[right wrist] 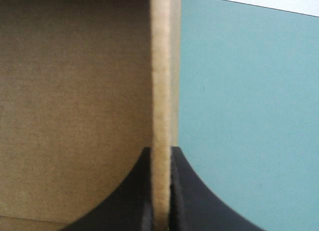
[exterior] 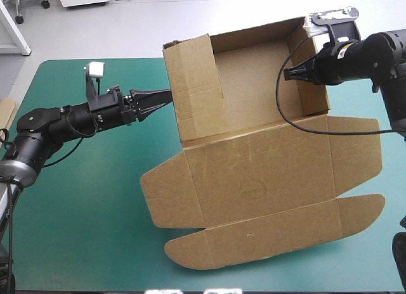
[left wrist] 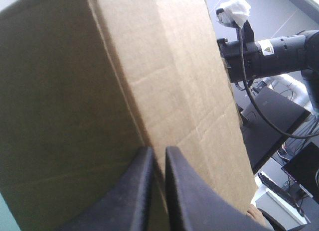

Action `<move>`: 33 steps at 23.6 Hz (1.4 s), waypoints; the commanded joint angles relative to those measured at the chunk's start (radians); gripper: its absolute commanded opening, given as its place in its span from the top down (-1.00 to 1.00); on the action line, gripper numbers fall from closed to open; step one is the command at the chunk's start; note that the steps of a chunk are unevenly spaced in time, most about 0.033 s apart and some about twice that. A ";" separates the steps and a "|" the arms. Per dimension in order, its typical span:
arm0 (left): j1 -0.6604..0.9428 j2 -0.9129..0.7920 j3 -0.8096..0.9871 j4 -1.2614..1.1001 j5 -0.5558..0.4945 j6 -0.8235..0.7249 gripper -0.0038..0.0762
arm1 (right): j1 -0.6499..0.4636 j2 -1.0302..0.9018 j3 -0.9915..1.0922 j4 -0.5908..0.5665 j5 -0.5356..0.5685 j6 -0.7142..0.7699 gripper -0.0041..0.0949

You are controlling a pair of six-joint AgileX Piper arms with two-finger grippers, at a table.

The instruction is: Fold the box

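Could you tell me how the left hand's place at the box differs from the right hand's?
The left hand is at the edge of the tall left wall, the right hand grips the lower right wall. The left hand faces its wall's broad side; the right hand sees its wall edge-on. Only the right hand is shut on the box.

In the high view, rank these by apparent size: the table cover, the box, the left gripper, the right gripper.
1. teal-green cover
2. brown box
3. left gripper and right gripper: only the right one is shut on a box wall, but they look about alike, so they are not ranked.
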 commanded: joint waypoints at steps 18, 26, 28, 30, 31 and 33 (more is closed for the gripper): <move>-0.057 -0.035 -0.104 0.199 -0.263 -0.190 -0.16 | 0.000 0.048 -0.027 0.090 -0.054 0.034 0.95; -0.239 -0.035 -0.194 0.698 -0.597 -0.566 -0.15 | 0.000 0.070 -0.019 0.119 -0.053 0.080 0.95; -0.260 -0.035 -0.207 0.840 -0.617 -0.685 -0.08 | 0.024 0.071 -0.019 0.113 -0.058 0.105 0.95; -0.276 -0.035 -0.218 1.002 -0.619 -0.812 -0.02 | 0.075 0.071 -0.019 0.104 -0.070 0.125 0.95; -0.276 -0.035 -0.227 1.070 -0.608 -0.881 -0.02 | 0.104 0.074 -0.019 0.089 -0.083 0.154 0.95; -0.276 -0.035 -0.234 1.146 -0.587 -0.947 0.00 | 0.152 0.084 -0.019 0.035 -0.095 0.203 0.95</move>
